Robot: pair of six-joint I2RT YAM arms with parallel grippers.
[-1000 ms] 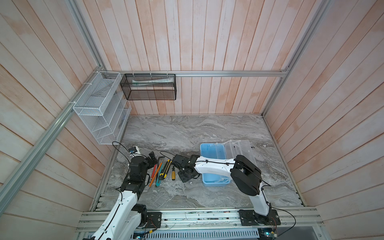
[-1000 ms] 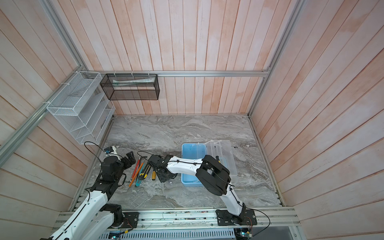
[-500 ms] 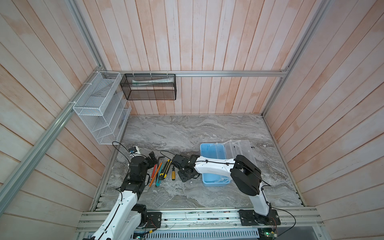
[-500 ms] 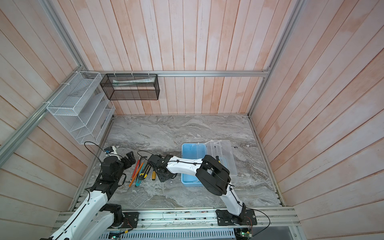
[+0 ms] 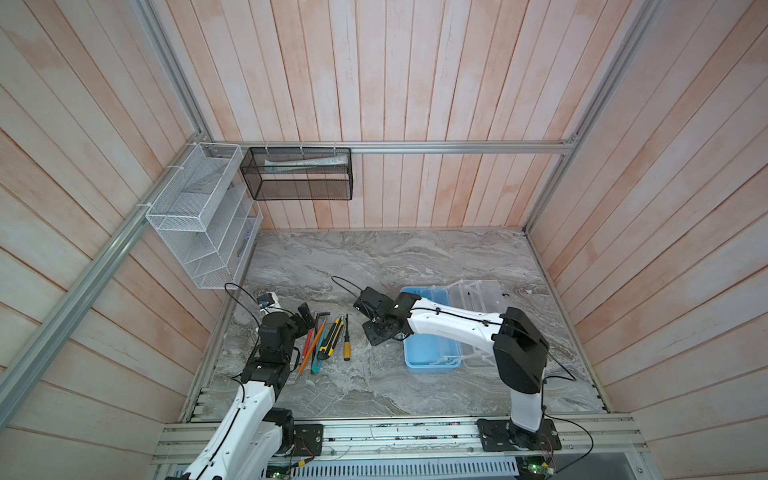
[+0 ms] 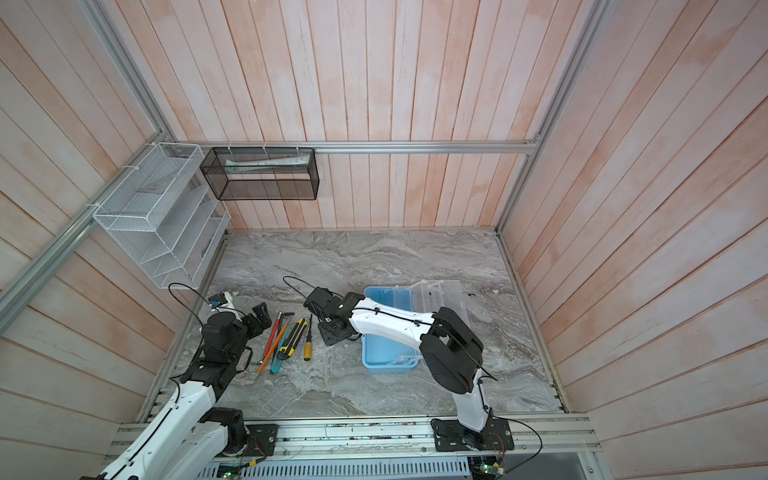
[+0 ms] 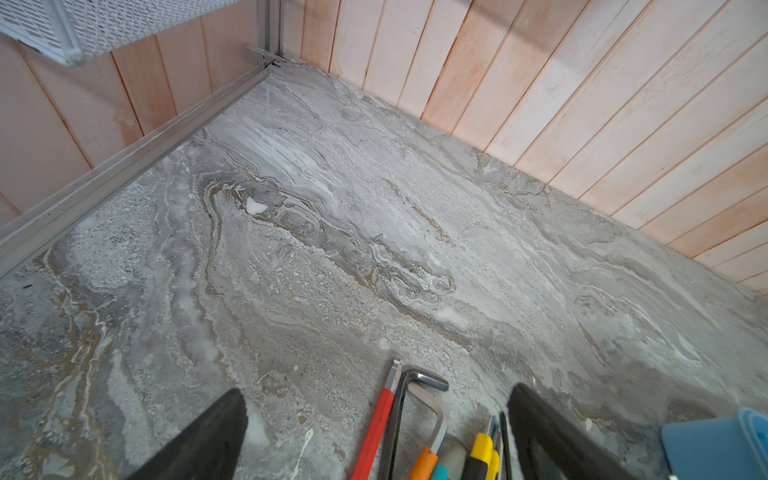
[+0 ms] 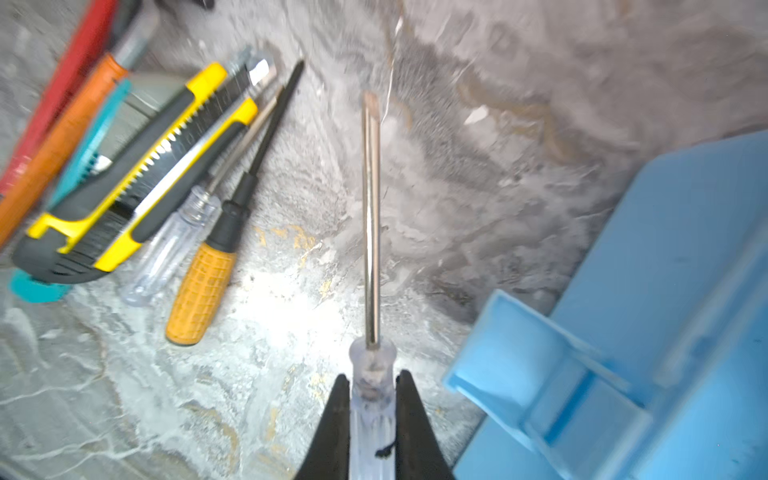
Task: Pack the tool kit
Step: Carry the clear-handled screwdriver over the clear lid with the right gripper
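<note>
You see the marble tabletop point(image 5: 374, 257); on its right side the tool kit case point(image 5: 432, 365) lies open, its clear lid point(image 5: 482, 295) folded back; the left gripper point(image 7: 376, 392) is spread wide over the loose tools point(image 5: 311, 349); the right gripper point(image 8: 369, 378) pinches a clear-handled screwdriver point(image 8: 371, 216) between the case and the yellow-black cutter point(image 8: 137, 174).

In both top views we see bright, even light over the wooden walls point(image 5: 415, 83) and the worktop point(image 5: 374, 257), with no hard shadows and crisp detail. In the left wrist view the worktop is sharp, while the left pincer point(image 7: 376, 392) shows dark, soft-edged fingers point(image 7: 199, 440) at the frame edge. In the right wrist view we find white glare on the worktop and smeared blur over the blue case.
</note>
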